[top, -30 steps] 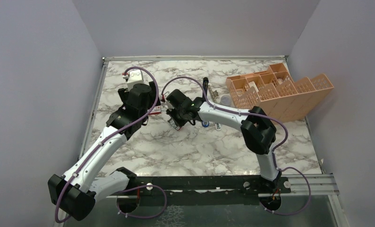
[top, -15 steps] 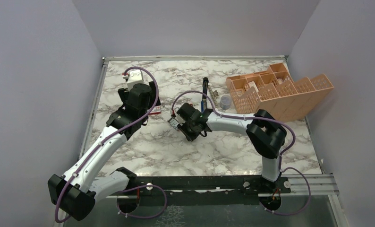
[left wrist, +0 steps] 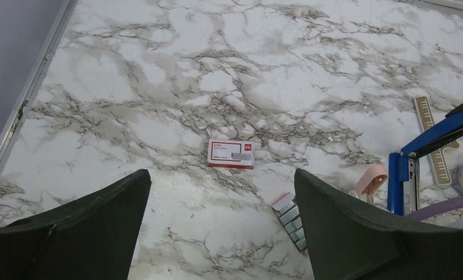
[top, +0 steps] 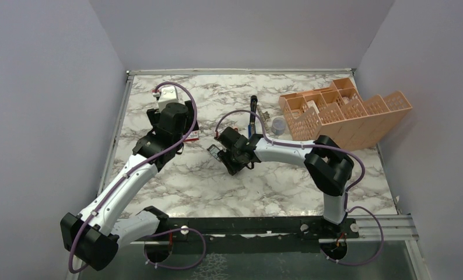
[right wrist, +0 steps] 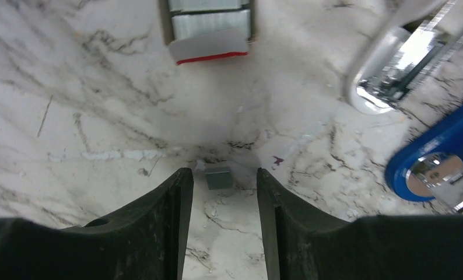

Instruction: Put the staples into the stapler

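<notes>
Marble desk: staples lie between your parted right jaws, stapler at 3 o'clock. Light, brittle strip, likely; pinch its long sides. Left jaws wide, empty.

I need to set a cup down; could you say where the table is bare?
Bare: the marble between staple tray and black front rail, and the back strip left of the orange rack. Crowded: around the stapler.

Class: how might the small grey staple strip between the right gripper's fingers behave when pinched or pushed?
The strip looks tiny and flat: probably light, sliding on the glossy table rather than rolling. Its short metal sides may slip from a pinch.
</notes>
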You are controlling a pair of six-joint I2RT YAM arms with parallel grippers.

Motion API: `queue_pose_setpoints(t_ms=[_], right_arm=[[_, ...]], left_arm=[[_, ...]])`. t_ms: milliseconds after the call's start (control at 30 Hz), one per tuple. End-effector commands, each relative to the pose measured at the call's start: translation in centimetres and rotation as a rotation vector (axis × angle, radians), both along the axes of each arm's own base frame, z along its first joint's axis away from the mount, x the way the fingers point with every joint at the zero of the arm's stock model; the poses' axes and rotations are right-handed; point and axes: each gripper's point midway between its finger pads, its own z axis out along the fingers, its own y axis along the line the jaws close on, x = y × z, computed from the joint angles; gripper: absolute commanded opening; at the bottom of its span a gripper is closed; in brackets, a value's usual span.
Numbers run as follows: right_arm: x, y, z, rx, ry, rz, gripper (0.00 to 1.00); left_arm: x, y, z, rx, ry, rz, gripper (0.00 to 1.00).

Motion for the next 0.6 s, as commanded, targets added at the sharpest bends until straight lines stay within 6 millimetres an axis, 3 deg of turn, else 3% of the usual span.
queue_pose_setpoints(t_ms=[0,100,233,400,567], right_arm=[[2.0,-0.5,1.9,0.000,-0.064,-0.279,0.49],[2.4,-0.8,1.6,-0.009,-0.058,-0.389,0.49],[2.3,0.6,1.6,0.036,-0.027,-0.389,0.49],[2.6,-0.4,0.7,-0.020,-0.047,-0.438,0.49],[1.6,-1.3,-0.4,-0.063,-0.023,-0.437,0.48]], left_arm=[[0.1,0.0,0.2,-0.002,-0.010,-0.004,0.93],[0.0,0.0,0.3,-0.004,-0.012,-0.007,0.93],[0.0,-0.1,0.4,-0.004,-0.012,-0.014,0.93],[0.0,-0.1,0.5,-0.007,-0.015,-0.014,0.93],[0.0,-0.2,0.4,-0.010,-0.012,-0.019,0.93]])
